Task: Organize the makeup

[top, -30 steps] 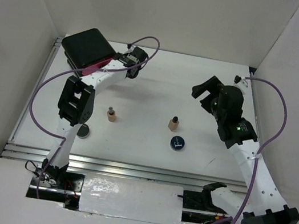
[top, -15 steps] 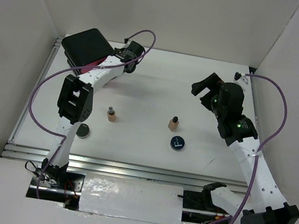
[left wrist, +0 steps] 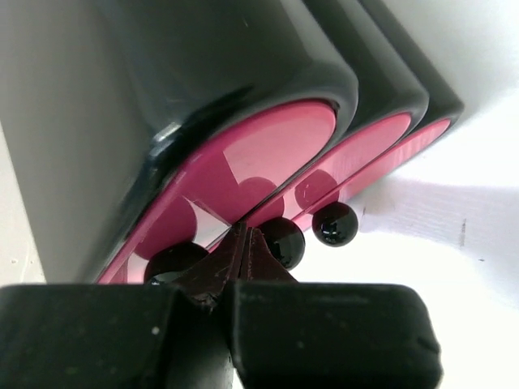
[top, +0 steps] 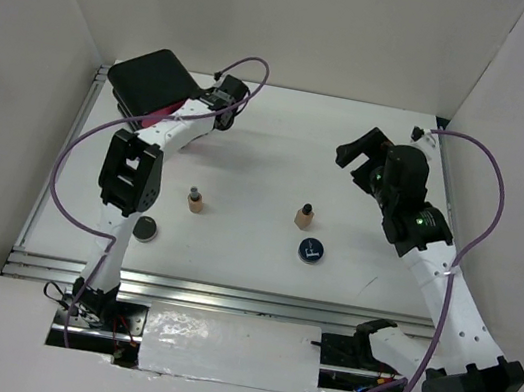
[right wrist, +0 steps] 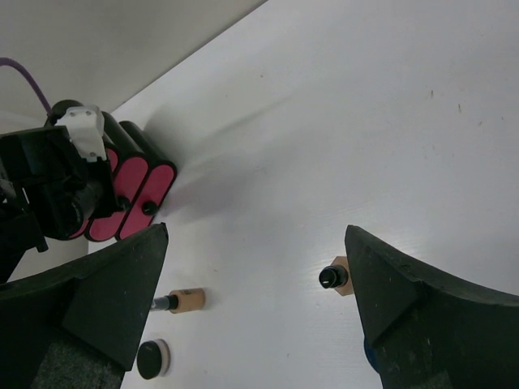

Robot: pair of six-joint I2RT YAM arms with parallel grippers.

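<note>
Makeup [top: 197,204] on table [top: 268,162] outside black box [top: 153,80]; left end effector [left wrist: 245,237] closed empty by its knobs [left wrist: 335,224]; right end effector [right wrist: 255,243] open, empty.

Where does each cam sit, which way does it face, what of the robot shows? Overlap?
Top external: above and behind the bases, looking down at the table; both arms whole.
Left wrist: on the left arm, facing the drawer box close up; shut left tool shows.
Right wrist: raised, looking down across the table; the open right tool frames two bottles.
Shared: top and right wrist both catch the drawer box, bottles, left tool.
</note>
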